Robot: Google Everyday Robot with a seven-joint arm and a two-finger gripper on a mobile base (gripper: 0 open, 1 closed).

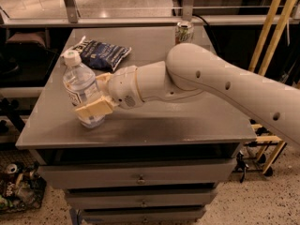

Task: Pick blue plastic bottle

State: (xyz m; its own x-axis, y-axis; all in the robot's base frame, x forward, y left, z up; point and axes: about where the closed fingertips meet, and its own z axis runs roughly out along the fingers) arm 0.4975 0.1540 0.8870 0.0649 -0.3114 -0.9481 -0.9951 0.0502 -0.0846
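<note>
The blue plastic bottle [78,82], clear with a white cap and a blue-and-white label, stands near the front left corner of the grey table [178,125], leaning slightly. My gripper [88,97] reaches it from the right on the white arm. Its cream fingers straddle the bottle's lower half: the near finger [95,108] lies across the front and the far finger sits behind, both against the bottle. The bottle's base still touches the tabletop.
A flat dark blue snack bag [102,54] lies behind the bottle at the back left. A green-and-white drink can [184,32] stands at the back edge. Yellow wooden poles [272,27] lean at the right. Drawers [140,177] sit under the tabletop.
</note>
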